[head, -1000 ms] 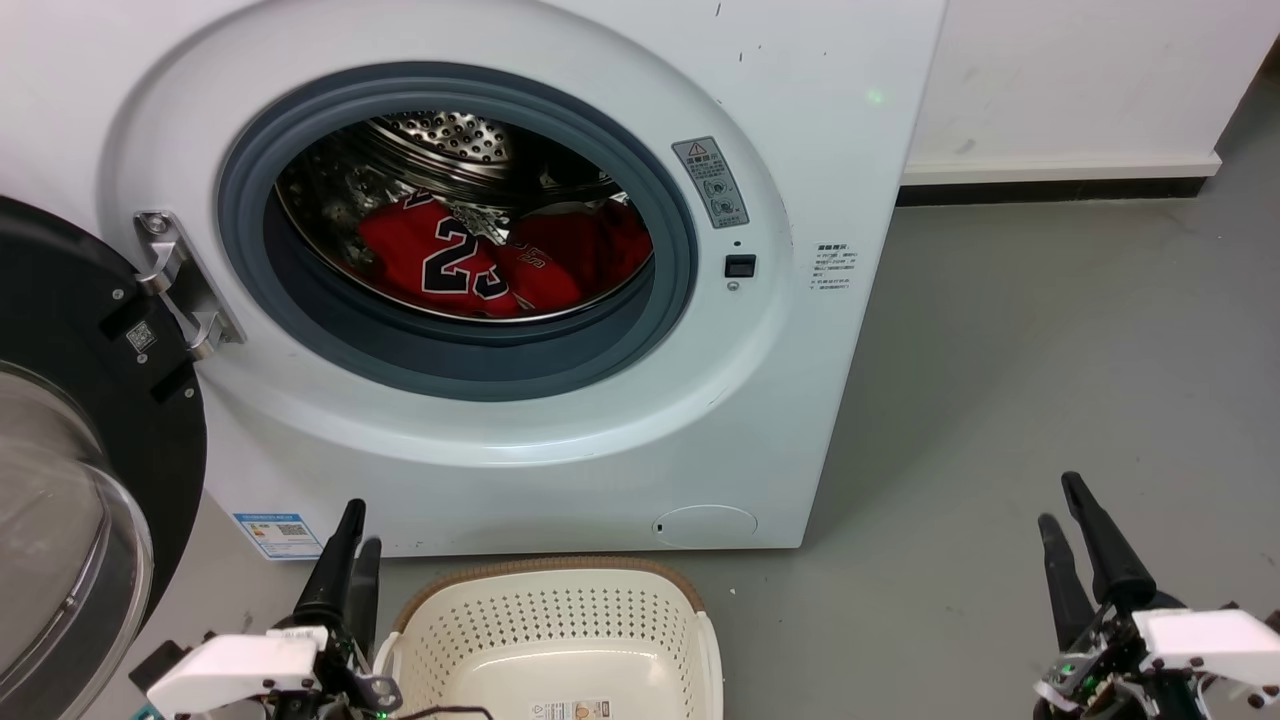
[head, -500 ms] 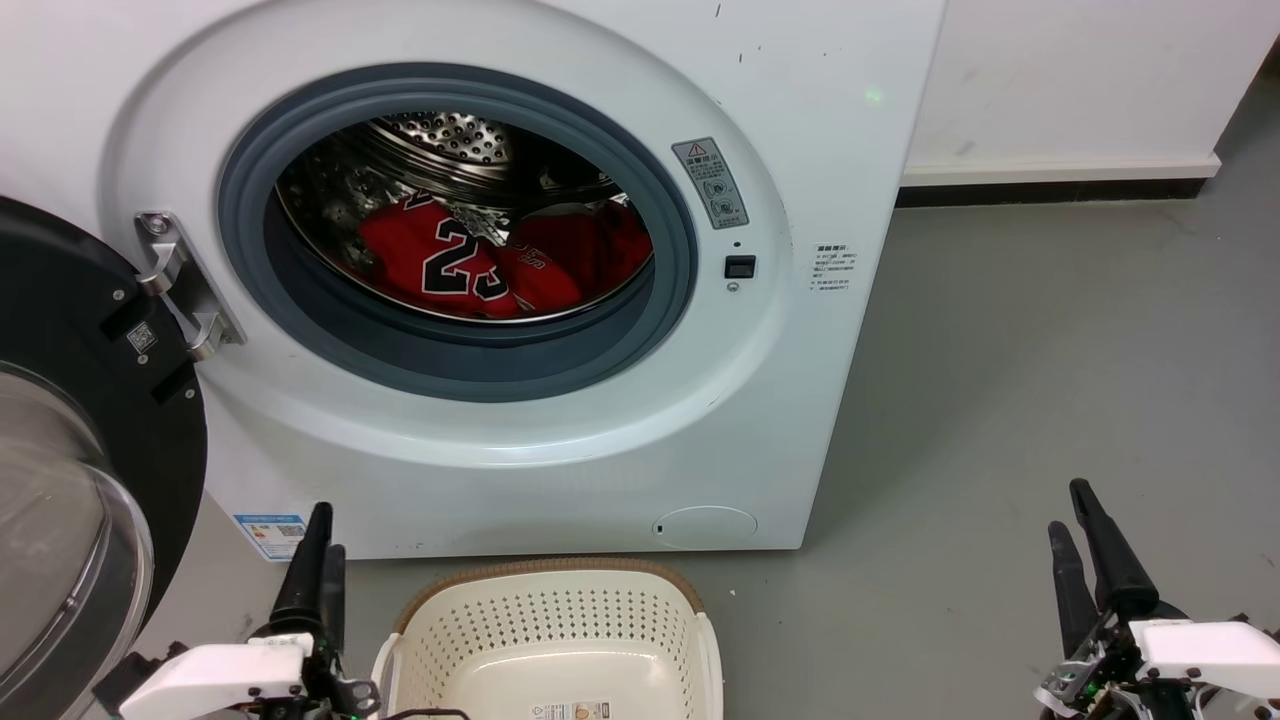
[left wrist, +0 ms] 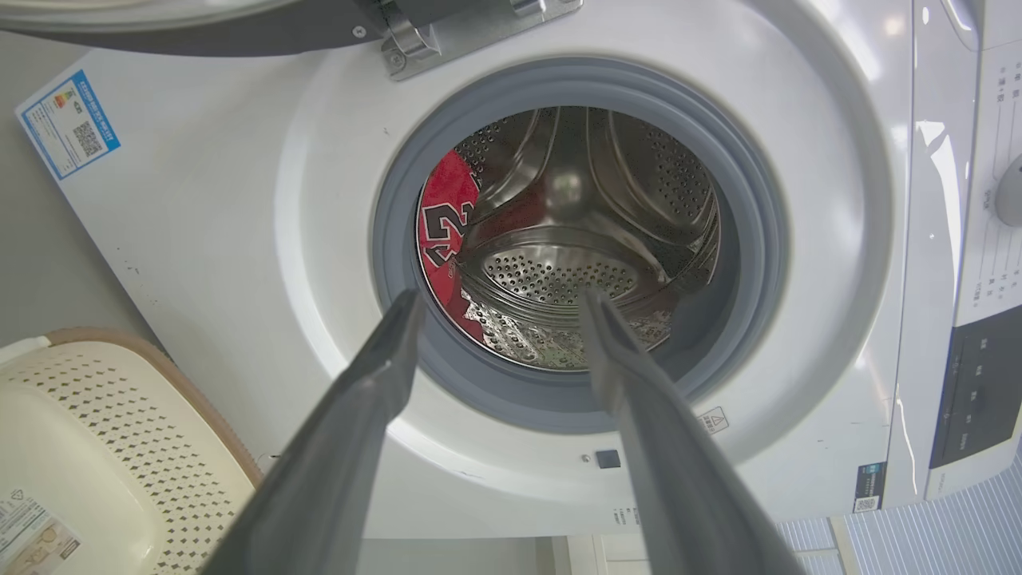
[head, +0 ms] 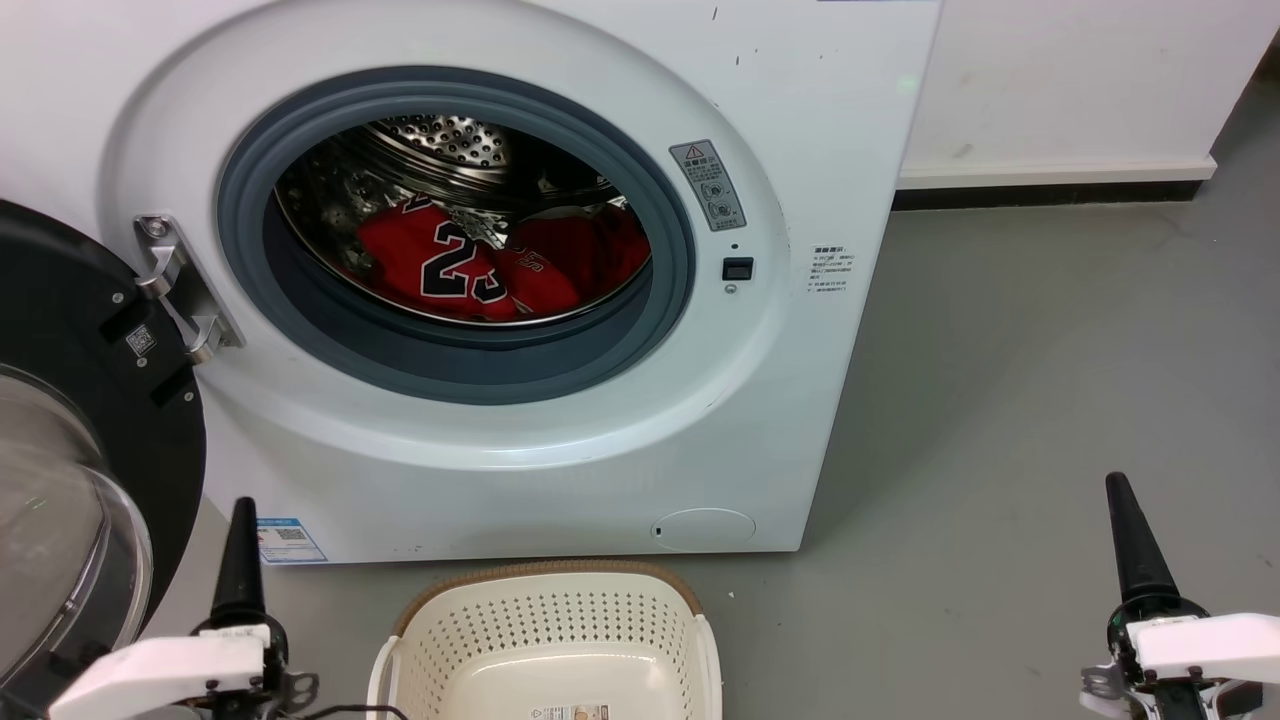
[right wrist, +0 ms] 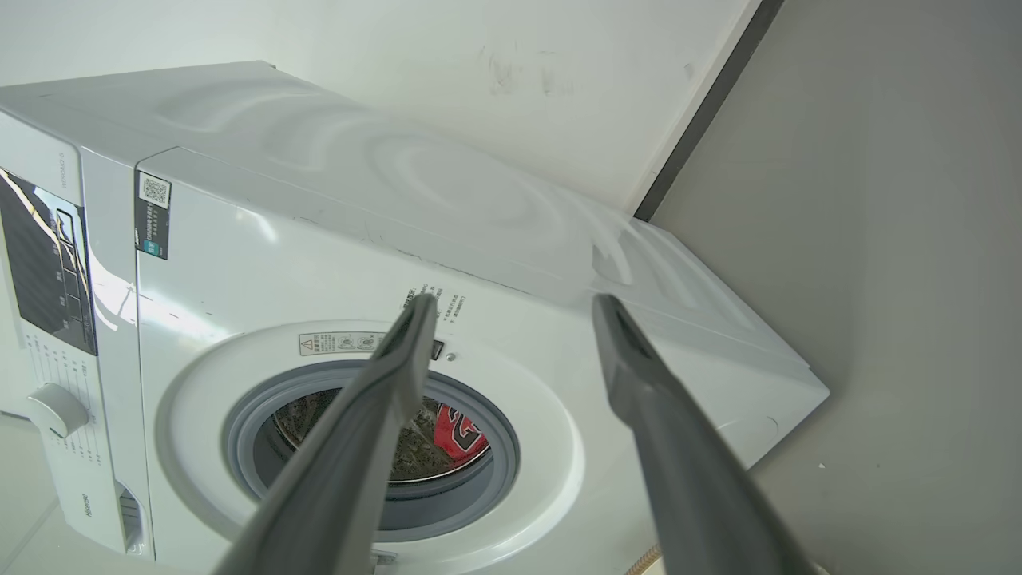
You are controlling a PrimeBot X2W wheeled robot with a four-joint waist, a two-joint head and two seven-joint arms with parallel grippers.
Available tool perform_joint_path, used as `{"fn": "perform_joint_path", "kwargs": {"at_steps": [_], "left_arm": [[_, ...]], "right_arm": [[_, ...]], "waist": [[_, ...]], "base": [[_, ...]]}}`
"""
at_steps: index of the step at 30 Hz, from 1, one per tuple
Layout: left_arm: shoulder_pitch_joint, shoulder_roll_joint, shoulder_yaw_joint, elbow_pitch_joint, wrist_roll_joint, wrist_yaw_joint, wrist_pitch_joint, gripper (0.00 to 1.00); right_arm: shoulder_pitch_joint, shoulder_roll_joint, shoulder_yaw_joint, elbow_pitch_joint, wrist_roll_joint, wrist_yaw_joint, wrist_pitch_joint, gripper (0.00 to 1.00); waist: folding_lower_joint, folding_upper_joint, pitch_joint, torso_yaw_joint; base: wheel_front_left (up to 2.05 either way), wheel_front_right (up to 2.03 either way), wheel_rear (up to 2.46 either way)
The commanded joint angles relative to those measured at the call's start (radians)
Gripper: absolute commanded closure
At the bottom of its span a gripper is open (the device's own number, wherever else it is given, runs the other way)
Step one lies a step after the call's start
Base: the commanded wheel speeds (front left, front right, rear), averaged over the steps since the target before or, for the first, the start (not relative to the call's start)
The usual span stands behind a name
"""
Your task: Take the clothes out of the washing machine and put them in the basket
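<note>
The red clothes (head: pixel 480 270), one showing a black "23", lie inside the steel drum of the white washing machine (head: pixel 780 400), whose door stands open. The cream basket (head: pixel 545 572) sits on the floor right in front of the machine. My left gripper (head: pixel 243 508) is low, left of the basket, and my right gripper (head: pixel 1116 485) is low at the far right over the floor. Both are open with nothing between their fingers. The left wrist view looks past the left gripper (left wrist: pixel 501 295) into the drum at the clothes (left wrist: pixel 439 231). The right gripper (right wrist: pixel 513 299) faces the machine (right wrist: pixel 319 239) from farther off.
The black-framed glass door (head: pixel 60 300) hangs open at the left, close beside my left arm. Grey floor (head: pixel 1050 350) spreads to the right of the machine up to a white wall with a dark skirting (head: pixel 1050 190). The basket's rim (left wrist: pixel 200 399) lies right of the left fingers.
The left gripper has moved left, away from the basket, and the right gripper has moved right. Both have turned so each looks like a single finger from the head. The clothes have not moved.
</note>
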Motion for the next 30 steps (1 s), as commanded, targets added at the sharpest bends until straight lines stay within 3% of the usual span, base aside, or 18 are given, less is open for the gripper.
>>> {"fn": "perform_joint_path", "kwargs": {"at_steps": [1, 5, 10, 17, 30], "left_arm": [[-0.005, 0.003, 0.017, -0.04, 0.049, 0.01, -0.011, 0.0], [0.002, 0.003, 0.019, -0.112, 0.159, 0.048, -0.026, 0.0], [0.015, 0.003, -0.01, -0.188, 0.274, 0.14, -0.044, 0.0], [0.036, 0.003, -0.057, -0.27, 0.421, 0.219, -0.068, 0.0], [0.082, 0.003, -0.117, -0.328, 0.612, 0.223, -0.107, 0.0]], "right_arm": [[-0.014, -0.002, -0.007, -0.03, -0.056, 0.0, -0.011, 0.0], [-0.013, -0.002, -0.003, -0.072, -0.187, 0.0, -0.025, 0.0], [-0.005, -0.002, 0.041, -0.14, -0.345, 0.0, -0.043, 0.0], [0.009, -0.002, 0.071, -0.202, -0.516, 0.0, -0.067, 0.0], [0.033, -0.002, 0.127, -0.268, -0.84, 0.0, -0.107, 0.0]], "waist": [[0.0, 0.0, 0.0, -0.001], [0.0, 0.0, 0.0, -0.002], [0.0, 0.0, 0.0, -0.004], [0.0, 0.0, 0.0, -0.007], [0.0, 0.0, -0.003, -0.013]], "base": [[0.0, 0.0, 0.0], [0.0, 0.0, 0.0], [0.0, 0.0, 0.0], [0.0, 0.0, 0.0], [0.0, 0.0, 0.0]]}}
